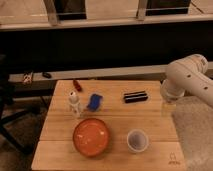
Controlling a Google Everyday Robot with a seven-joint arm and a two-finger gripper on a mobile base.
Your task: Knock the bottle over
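Gripper [168,103] open at table [150,120] right edge, well apart from bottle [74,103]; low sweep across risks striking black block [135,96].

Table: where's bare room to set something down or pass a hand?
Free: front-left corner beside the bowl; middle between blue object and black box; strip right of the cup. Crowded around the bottle, back left. Gripper visible below the arm at the right edge of the table.

A white cup [137,140] is placed right of the orange bowl [91,137]; a blue object [94,101] and a black box [135,96] are seen behind it.
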